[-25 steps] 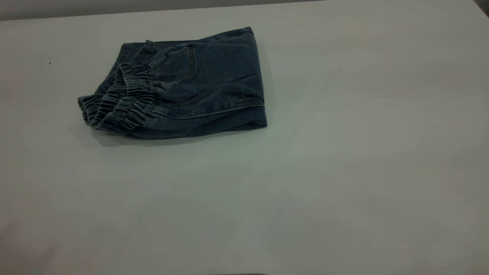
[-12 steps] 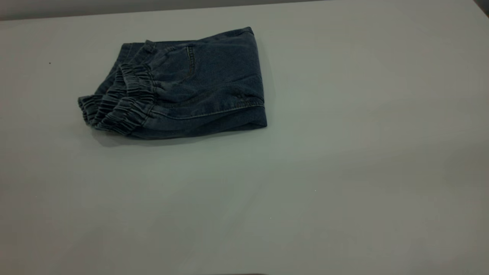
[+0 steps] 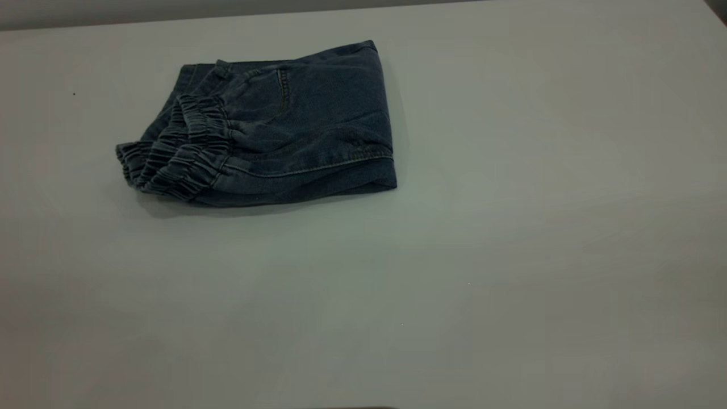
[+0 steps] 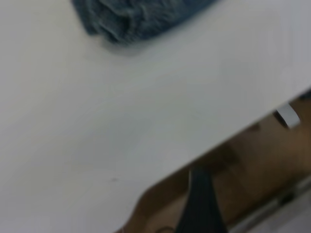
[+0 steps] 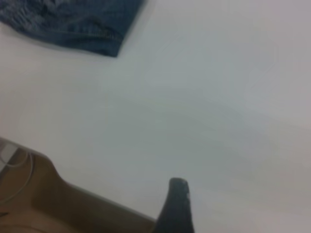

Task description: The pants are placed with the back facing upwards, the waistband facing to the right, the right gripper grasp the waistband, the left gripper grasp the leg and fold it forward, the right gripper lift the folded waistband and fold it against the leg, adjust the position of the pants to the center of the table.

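Observation:
The pants (image 3: 306, 125) lie folded into a compact blue denim bundle on the far left part of the white table (image 3: 511, 227). The gathered waistband (image 3: 176, 153) lies on top at the bundle's left end, and a back pocket faces up. The leg is hidden in the fold. Neither gripper appears in the exterior view. A dark piece of the left gripper (image 4: 200, 204) shows past the table's edge, far from the pants (image 4: 141, 17). A dark piece of the right gripper (image 5: 177, 206) hangs over the table's edge, well apart from the pants (image 5: 73, 24).
Bare tabletop stretches to the right of and in front of the bundle. Both wrist views show the table's edge with a brown floor below, and a white cable (image 5: 19, 162) lies there in the right wrist view.

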`<state>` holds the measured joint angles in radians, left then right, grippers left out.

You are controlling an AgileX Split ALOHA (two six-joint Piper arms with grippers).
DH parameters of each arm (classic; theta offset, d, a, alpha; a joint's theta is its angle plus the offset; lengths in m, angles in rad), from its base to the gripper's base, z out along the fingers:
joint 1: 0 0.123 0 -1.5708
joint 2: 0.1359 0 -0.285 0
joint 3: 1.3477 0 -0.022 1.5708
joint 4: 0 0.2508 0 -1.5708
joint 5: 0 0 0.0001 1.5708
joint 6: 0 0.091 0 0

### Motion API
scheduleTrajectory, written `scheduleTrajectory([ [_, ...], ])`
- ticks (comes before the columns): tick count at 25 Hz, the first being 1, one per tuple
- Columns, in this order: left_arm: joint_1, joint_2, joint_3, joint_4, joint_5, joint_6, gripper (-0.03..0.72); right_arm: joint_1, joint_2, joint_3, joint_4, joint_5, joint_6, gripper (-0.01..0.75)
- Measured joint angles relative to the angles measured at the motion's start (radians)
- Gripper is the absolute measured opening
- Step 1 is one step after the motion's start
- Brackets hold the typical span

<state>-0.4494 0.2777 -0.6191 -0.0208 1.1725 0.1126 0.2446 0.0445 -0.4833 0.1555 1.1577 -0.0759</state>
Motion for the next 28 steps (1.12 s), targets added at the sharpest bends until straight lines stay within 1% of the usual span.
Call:
scheduleTrajectory([
  [7,0.000,0.000,0.089,-0.045,-0.005,0.056,0.506,0.000,-0.005,0.009,0.001,-0.015,-0.011,0.573],
  [12,0.000,0.000,0.103,-0.059,-0.012,0.056,0.506,0.000,-0.005,0.009,0.001,-0.017,-0.011,0.573],
  [18,0.000,0.000,0.127,-0.055,-0.045,-0.028,0.506,0.000,-0.005,0.009,0.001,-0.017,-0.011,0.573],
  [28,0.000,0.000,0.130,-0.054,-0.052,-0.041,0.506,0.000,-0.005,0.009,0.001,-0.017,-0.011,0.573],
])
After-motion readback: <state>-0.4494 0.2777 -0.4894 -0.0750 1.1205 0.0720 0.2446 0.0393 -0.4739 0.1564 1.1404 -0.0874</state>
